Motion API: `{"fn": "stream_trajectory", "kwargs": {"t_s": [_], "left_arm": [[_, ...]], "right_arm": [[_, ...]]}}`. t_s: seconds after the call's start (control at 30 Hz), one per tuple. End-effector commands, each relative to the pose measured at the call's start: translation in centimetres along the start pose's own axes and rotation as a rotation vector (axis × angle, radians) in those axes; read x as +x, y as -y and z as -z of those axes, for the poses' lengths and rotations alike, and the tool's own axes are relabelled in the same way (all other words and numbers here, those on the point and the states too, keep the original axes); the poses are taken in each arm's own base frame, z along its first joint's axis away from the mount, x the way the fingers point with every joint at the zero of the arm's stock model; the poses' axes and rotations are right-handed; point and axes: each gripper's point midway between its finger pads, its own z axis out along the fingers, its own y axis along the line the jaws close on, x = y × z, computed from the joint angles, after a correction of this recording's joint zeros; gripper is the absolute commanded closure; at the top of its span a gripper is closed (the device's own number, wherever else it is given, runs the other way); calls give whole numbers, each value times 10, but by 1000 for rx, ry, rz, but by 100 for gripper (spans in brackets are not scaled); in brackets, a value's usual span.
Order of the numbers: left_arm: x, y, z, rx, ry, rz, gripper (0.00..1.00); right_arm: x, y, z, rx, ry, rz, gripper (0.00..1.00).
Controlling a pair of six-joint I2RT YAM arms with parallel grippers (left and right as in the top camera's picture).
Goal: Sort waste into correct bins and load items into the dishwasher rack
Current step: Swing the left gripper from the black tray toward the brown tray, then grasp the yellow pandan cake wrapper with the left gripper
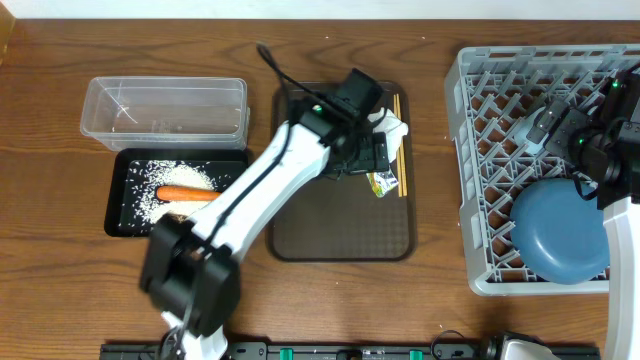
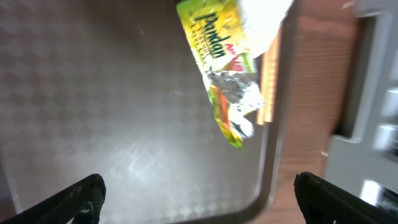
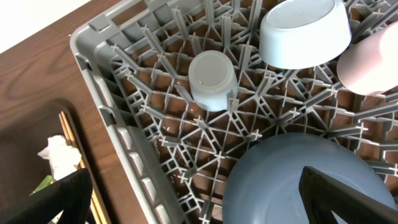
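Jaws wide apart, empty, left near wrapper, right over rack

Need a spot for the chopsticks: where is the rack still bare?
Bare: dishwasher rack cells between its left wall, the pale cup and the blue plate. Crowded: further right, where bowl, pink cup and plate sit close.

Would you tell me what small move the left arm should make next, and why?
Probably ease the left fingers forward and down over the green-yellow foil wrapper: they stand open and empty, and it lies ahead of them on the brown plastic serving tray, beside the thin wooden chopsticks.
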Motion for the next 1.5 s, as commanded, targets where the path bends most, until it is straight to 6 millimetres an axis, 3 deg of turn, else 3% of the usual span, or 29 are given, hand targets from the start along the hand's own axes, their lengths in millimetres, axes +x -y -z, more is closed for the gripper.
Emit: {"fn": "stream_trajectory", "kwargs": {"t_s": [0.0,0.2,0.47,0.67,1.13,1.17,1.47], "left_arm": [[-3,1,-17,-11,-21,-22,2],[-9,10,-38,6,-7,-21,2],[-3,38,-78,36,0,-26,2],[0,32,-101,-1,-17,0,2],[-2,18,-104,-70,5,2,4],[-1,18,-105,-72,3,1,5],[3,13,-112,-88,-13,2,51]], "right_arm": [[-4,1,2,3,11,-4,1],[-4,1,2,3,11,-4,1],[-4,1,2,3,11,-4,1],[-4,1,2,3,11,-4,1],[-4,1,2,3,11,-4,1],[-4,1,2,3,11,-4,1],[-4,1,2,3,11,-4,1]]}}
